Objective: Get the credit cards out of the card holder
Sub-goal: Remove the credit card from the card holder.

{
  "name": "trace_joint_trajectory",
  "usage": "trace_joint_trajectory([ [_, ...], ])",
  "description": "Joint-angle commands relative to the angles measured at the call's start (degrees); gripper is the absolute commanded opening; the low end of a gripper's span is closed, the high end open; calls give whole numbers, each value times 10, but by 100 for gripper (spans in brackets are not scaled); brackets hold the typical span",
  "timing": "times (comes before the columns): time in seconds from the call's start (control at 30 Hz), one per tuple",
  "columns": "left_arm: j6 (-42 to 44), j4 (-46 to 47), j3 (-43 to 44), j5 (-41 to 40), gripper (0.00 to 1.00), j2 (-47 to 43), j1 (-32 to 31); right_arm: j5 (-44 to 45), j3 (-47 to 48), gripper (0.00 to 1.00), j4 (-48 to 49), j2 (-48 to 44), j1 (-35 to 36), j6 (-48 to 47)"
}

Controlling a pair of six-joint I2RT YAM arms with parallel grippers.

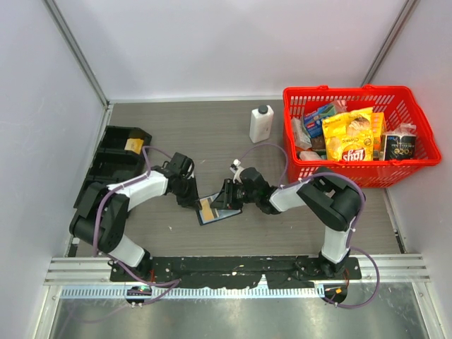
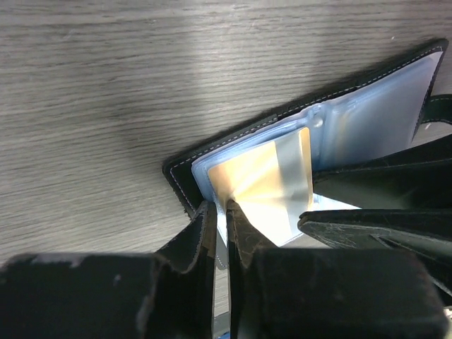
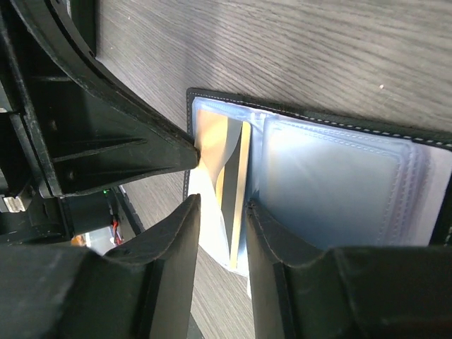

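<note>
The black card holder [image 1: 220, 214] [image 2: 233, 141] [image 3: 311, 116] lies open on the wooden table between both arms, its clear blue-tinted pockets facing up. A yellowish-orange credit card [image 1: 205, 207] [image 2: 258, 176] [image 3: 240, 183] sticks partly out of a pocket at the holder's near-left end. My left gripper [image 1: 192, 199] [image 2: 220, 219] is shut on the thin pale edge of that card and its leaf. My right gripper [image 1: 229, 196] [image 3: 222, 212] is open and straddles the card's edge with gaps on both sides. One of its fingers [image 3: 282, 240] rests against the blue pocket page.
A red basket [image 1: 353, 169] full of snack packs stands at the back right. A white bottle [image 1: 261, 123] stands just left of it. A black compartment tray [image 1: 113, 159] sits against the left wall. White walls close off the left, back and right.
</note>
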Motion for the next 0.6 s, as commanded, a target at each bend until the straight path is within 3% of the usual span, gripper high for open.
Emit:
trace_joint_trajectory([
  [0.0, 8, 30, -5, 18, 9, 43, -9, 61, 17, 38, -113, -26, -3, -46],
  [0.17, 10, 32, -8, 24, 7, 54, -9, 38, 18, 40, -107, -23, -2, -56],
  [0.57, 11, 46, -17, 42, 2, 65, -9, -75, 26, 39, 6, 20, -2, -33],
])
